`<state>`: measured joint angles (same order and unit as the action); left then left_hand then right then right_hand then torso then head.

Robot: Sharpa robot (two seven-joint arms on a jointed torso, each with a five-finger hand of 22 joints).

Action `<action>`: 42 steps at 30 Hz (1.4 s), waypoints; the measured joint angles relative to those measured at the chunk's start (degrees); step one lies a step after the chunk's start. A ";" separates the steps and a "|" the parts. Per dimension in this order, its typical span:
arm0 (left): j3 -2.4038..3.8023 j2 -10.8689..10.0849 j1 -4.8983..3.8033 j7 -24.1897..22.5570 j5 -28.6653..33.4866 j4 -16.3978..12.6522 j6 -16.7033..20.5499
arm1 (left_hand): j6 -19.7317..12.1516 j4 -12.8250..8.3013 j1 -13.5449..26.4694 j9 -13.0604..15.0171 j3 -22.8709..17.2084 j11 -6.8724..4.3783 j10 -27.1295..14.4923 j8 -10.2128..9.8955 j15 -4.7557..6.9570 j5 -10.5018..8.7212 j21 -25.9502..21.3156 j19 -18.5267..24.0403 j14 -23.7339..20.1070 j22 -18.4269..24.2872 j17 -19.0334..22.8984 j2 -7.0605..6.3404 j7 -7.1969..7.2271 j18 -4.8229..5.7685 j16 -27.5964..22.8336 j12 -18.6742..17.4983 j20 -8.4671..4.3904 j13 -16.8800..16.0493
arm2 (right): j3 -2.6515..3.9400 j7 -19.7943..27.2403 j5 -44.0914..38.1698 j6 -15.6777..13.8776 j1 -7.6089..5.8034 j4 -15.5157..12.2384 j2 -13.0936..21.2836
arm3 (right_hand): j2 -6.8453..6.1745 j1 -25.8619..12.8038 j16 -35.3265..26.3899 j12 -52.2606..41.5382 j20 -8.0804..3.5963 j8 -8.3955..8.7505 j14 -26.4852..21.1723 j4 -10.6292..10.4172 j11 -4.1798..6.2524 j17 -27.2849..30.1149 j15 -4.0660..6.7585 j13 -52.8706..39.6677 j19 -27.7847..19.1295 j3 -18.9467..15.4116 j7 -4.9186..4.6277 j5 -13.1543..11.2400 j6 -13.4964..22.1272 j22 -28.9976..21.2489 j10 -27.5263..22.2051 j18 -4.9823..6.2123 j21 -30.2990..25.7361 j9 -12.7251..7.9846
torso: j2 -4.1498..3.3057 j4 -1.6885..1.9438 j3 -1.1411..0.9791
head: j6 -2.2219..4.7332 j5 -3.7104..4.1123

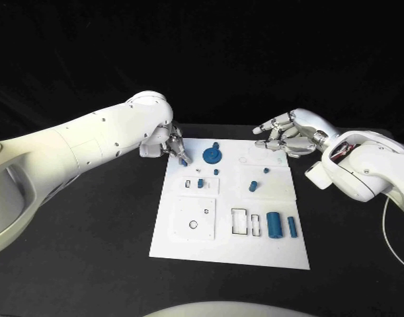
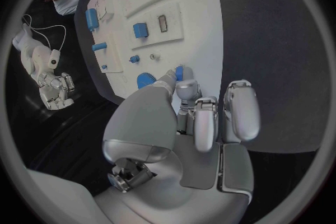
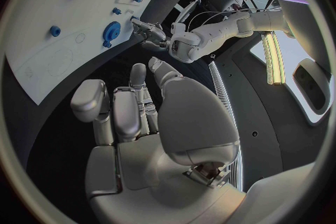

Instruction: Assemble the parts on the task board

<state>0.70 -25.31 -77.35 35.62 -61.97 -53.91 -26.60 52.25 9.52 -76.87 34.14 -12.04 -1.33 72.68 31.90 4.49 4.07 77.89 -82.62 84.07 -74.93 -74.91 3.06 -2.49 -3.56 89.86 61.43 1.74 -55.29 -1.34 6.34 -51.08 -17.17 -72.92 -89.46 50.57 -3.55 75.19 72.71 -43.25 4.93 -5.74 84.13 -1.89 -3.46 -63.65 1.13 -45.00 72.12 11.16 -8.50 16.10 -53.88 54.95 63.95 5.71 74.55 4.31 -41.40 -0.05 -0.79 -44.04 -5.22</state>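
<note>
Parts lay on the white task board (image 1: 230, 254), which sat in the middle of the black surface (image 1: 87, 264) with its long axis running away from the robot. Two blue cylinders (image 1: 274, 224) lay side by side near the board's right edge, long axes along the board's length. A round blue gear-like part (image 1: 212, 156) sat near the far edge, with smaller blue pieces (image 1: 253, 186) between. The left robot hand (image 1: 166, 146) hovered at the board's far left corner, closing its fingertips on a small blue part (image 2: 179, 73). The right robot hand (image 1: 290, 136) hung beyond the far right corner, empty, fingers loosely curled and apart. No writing was legible on the board.
</note>
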 measured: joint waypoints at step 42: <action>-0.74 -14.34 3.09 -3.12 3.59 -22.88 11.78 | -0.56 0.18 6.89 1.92 -19.53 -0.11 1.36 3.94 0.00 1.55 0.22 -0.20 0.00 0.02 0.01 -8.28 -0.61 0.00 0.00 0.01 0.21 0.49 | 0.00 -0.03 -0.02 0.04 0.00 0.04 0.57 | 0.00 0.00 0.00 0.22 0.00 0.00 0.00 0.00 0.00 0.13 0.00 0.12 0.00 0.00 0.00 0.00 0.00 -0.09 0.00 0.90 -0.19 -0.04 | 0.08 0.10 0.07 | -0.18 -0.09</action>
<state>-0.04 -39.65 -74.26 32.50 -58.39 -76.79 -14.81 51.69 9.70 -69.98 36.06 -31.57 -1.44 74.03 35.85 4.49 5.63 78.10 -82.82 84.07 -74.91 -74.90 -5.22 -3.10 -3.56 89.86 61.44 1.95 -54.79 -1.34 6.31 -51.10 -17.12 -72.92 -89.43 51.15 -3.56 75.19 72.72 -43.03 4.93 -5.74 84.13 -1.89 -3.47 -63.52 1.13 -44.88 72.13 11.16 -8.50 16.09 -53.88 54.86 63.95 6.61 74.36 4.27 -41.33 0.05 -0.71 -44.21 -5.31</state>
